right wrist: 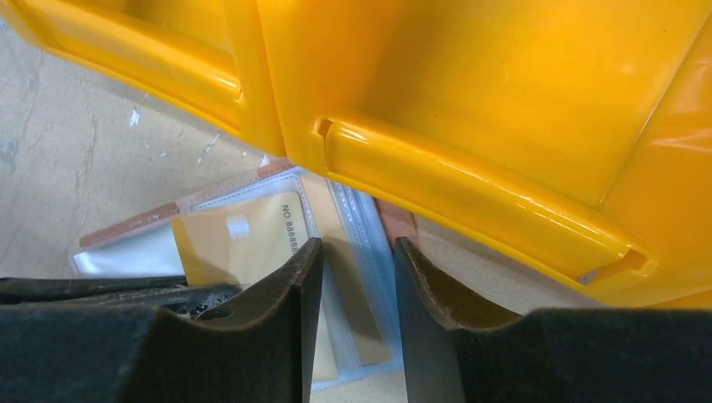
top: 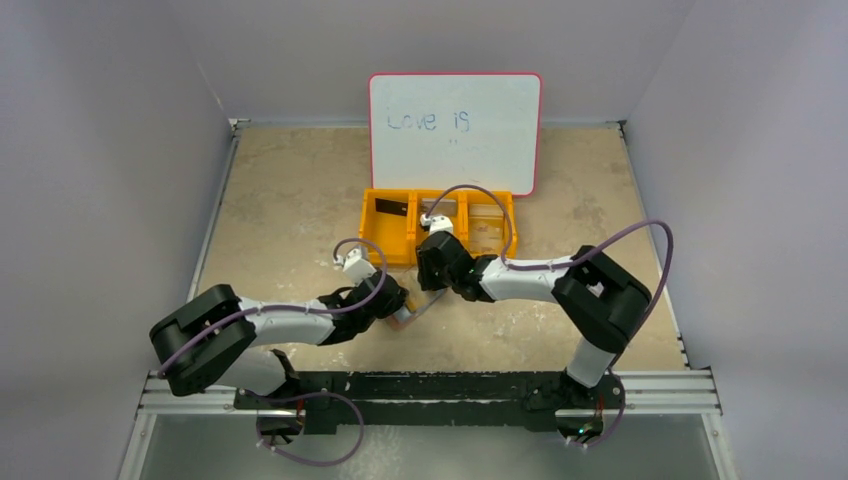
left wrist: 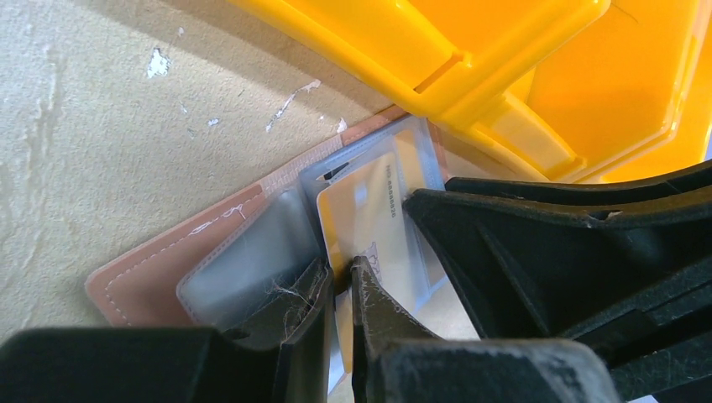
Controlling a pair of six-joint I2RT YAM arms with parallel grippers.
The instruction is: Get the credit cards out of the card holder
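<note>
Card holder [top: 428,303], brown bifold with clear pockets, lies open just beside the orange plastic tray's [top: 366,228] near wall.
My left claw [left wrist: 340,277], nearly closed, pinches the yellow credit card's edge. My right claw [right wrist: 358,252], half open and empty, straddles the clear pocket beside that card. Next I judge: draw the card free.

Both white-and-black arms were bent inward, wrists angled down, tips almost meeting at centre. The left black two-finger hand [left wrist: 340,285] had its fingers nearly together; the right hand [right wrist: 357,269] had its fingers standing apart.
</note>
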